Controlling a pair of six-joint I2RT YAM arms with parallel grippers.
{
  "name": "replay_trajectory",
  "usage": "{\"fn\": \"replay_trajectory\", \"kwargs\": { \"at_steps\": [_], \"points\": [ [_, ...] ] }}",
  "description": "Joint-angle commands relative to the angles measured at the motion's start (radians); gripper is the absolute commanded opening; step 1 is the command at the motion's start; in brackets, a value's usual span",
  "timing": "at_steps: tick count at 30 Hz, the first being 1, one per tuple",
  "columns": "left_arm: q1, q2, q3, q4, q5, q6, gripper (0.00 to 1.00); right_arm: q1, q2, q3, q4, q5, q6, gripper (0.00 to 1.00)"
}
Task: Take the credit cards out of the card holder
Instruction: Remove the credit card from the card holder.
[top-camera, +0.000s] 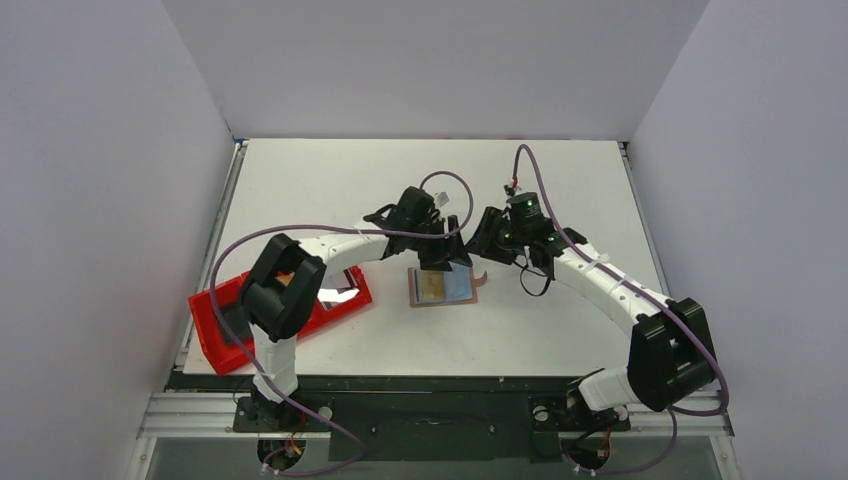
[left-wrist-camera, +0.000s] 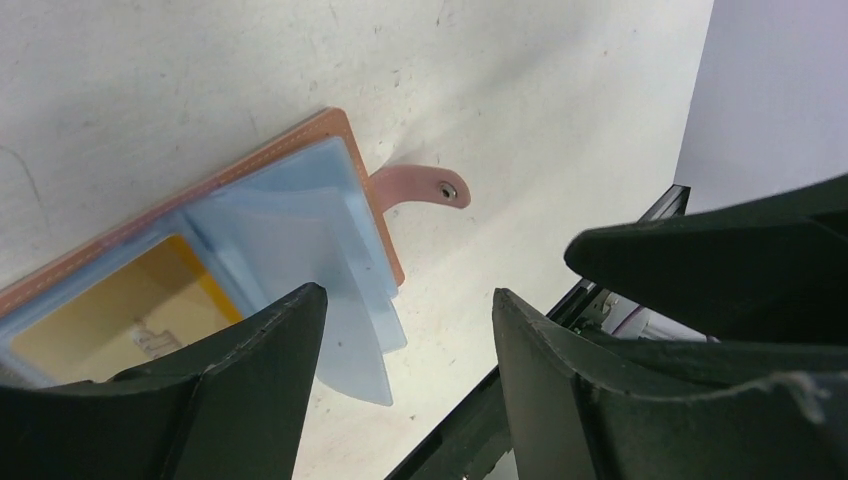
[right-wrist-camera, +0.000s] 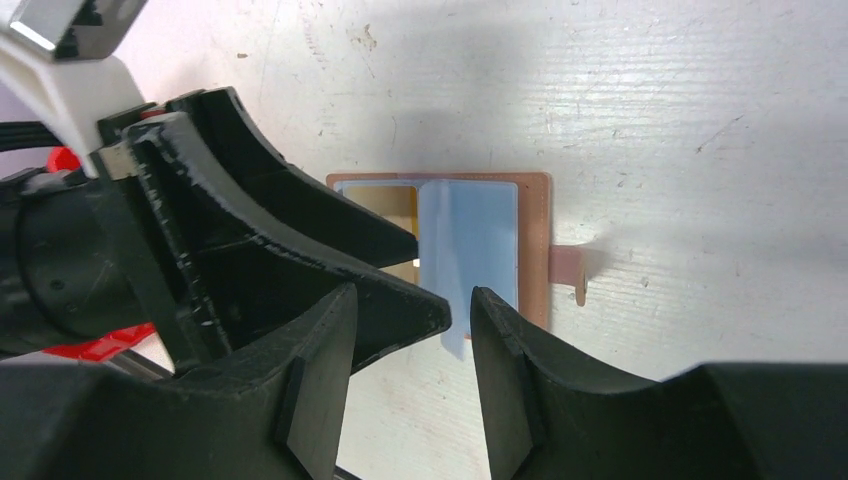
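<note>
While my left gripper (left-wrist-camera: 410, 310) hangs spread wide and empty over the card holder (left-wrist-camera: 290, 200), my right gripper (right-wrist-camera: 412, 300) gapes just beside it, also empty. The tan holder lies open mid-table, pale blue sleeves up, snap tab (left-wrist-camera: 425, 190) out. I see a yellow card (left-wrist-camera: 110, 310) pocketed inside. The top view best shows the red tray (top-camera: 215, 340), well apart.

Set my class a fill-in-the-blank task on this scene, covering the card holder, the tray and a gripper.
1. The card holder lies ____ on the table.
2. Its snap tab points to the robot's ____.
3. The tray at the table's left edge is ____.
4. The left gripper hovers over the holder, gripping ____.

Missing words: open; right; red; nothing.
</note>
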Motion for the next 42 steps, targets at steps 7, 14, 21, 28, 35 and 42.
{"fn": "replay_trajectory", "kwargs": {
  "at_steps": [7, 14, 21, 28, 35, 42],
  "points": [
    [-0.032, 0.144, 0.106, 0.07, 0.048, -0.029, 0.6, -0.036, -0.1, -0.057, -0.004, 0.051, -0.001, 0.42],
    [-0.038, 0.174, 0.108, 0.088, 0.059, -0.051, 0.61, -0.049, -0.126, -0.085, -0.009, 0.054, -0.004, 0.42],
    [-0.02, 0.076, 0.087, 0.049, 0.031, -0.025, 0.61, -0.048, -0.121, -0.075, -0.01, 0.038, -0.008, 0.42],
    [0.03, -0.041, 0.039, -0.009, -0.011, 0.016, 0.62, -0.04, -0.108, -0.07, 0.007, 0.008, -0.003, 0.42],
    [0.087, -0.16, -0.037, -0.112, -0.129, 0.065, 0.54, 0.011, -0.043, -0.043, 0.052, -0.034, 0.024, 0.41],
    [0.11, -0.21, -0.122, -0.162, -0.203, 0.111, 0.27, 0.065, 0.105, -0.021, 0.168, -0.108, 0.084, 0.37]
  ]
}}
